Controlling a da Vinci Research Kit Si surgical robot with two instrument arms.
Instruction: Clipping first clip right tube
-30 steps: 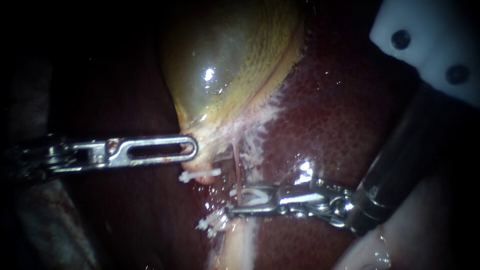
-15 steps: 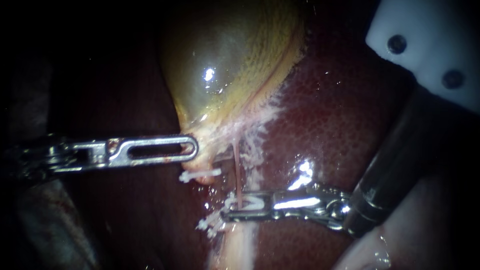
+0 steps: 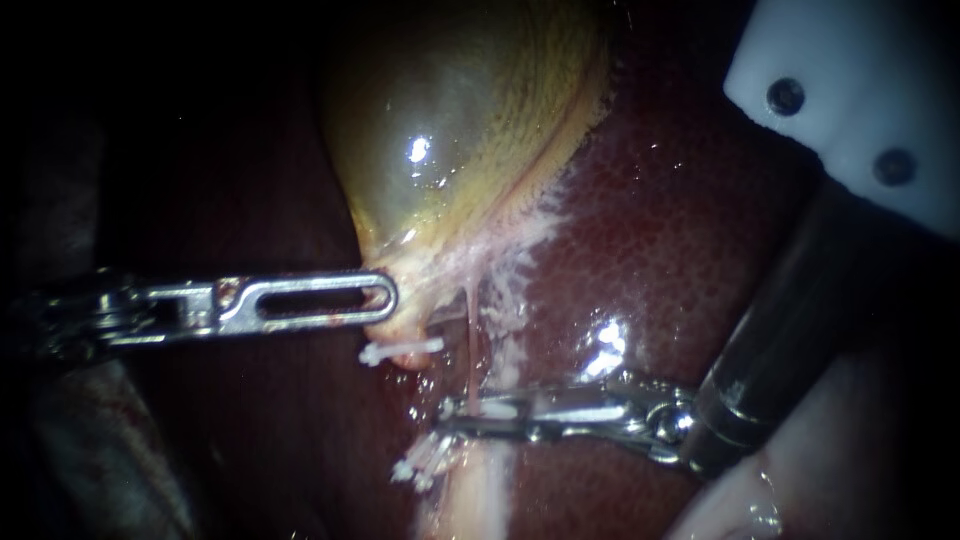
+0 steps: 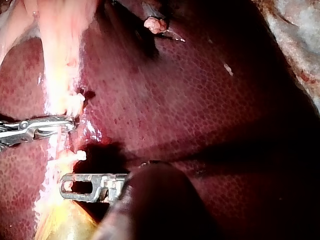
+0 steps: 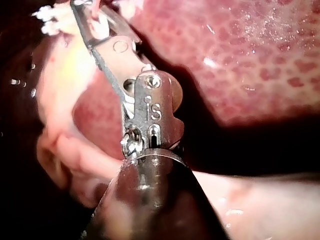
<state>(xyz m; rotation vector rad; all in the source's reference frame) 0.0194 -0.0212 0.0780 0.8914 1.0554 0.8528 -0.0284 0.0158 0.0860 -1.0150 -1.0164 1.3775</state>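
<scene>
Two tools, four white clips, one thin tube (image 3: 470, 335). Left tool (image 3: 385, 298) level from left, jaws pinching gallbladder (image 3: 450, 120) neck. Right tool (image 3: 450, 410) slants in from upper right, jaws pressed on fourth clip (image 3: 495, 406) across tube, between upper clip (image 3: 400, 350) and lower clips (image 3: 420, 465), over liver (image 3: 680, 230)

In the endoscope view the light comes from the camera and pools in the middle. The gallbladder (image 3: 450, 130) bears one hard glare spot, and the wet liver (image 3: 680, 230) glints beside the right instrument (image 3: 452, 410), whose clip (image 3: 497, 405) shines white. Around the left instrument (image 3: 385, 298) the scene sinks to near black. In the left wrist view, deep shadow lies beside its shaft. In the right wrist view the liver is brightly lit, with darkness around it
</scene>
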